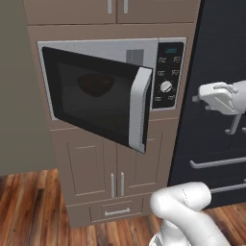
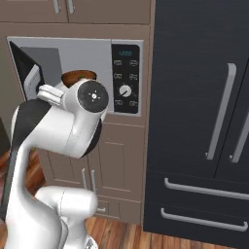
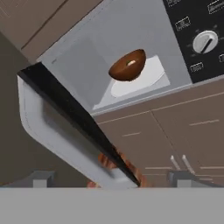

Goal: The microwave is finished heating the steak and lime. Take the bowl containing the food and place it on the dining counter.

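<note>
The microwave [image 1: 166,53] is built into the brown cabinet wall, and its dark glass door [image 1: 103,103] swings out towards me. The reddish-brown bowl [image 3: 127,65] sits inside on the white turntable [image 3: 146,78]. It shows dimly through the door glass [image 1: 96,84] and past my arm [image 2: 80,76]. The steak and lime are hidden in the bowl. My gripper [image 3: 111,179] is open and holds nothing. It is well back from the microwave, in front of the door's edge [image 3: 74,118], and to the left of the control panel [image 1: 234,127]. The dining counter is out of view.
A tall black fridge [image 2: 199,97] with long grey handles stands right of the microwave. Brown cabinet doors [image 1: 117,168] and a drawer lie below it, with a wooden floor [image 1: 29,206] underneath. The open door juts into the space in front of the cavity.
</note>
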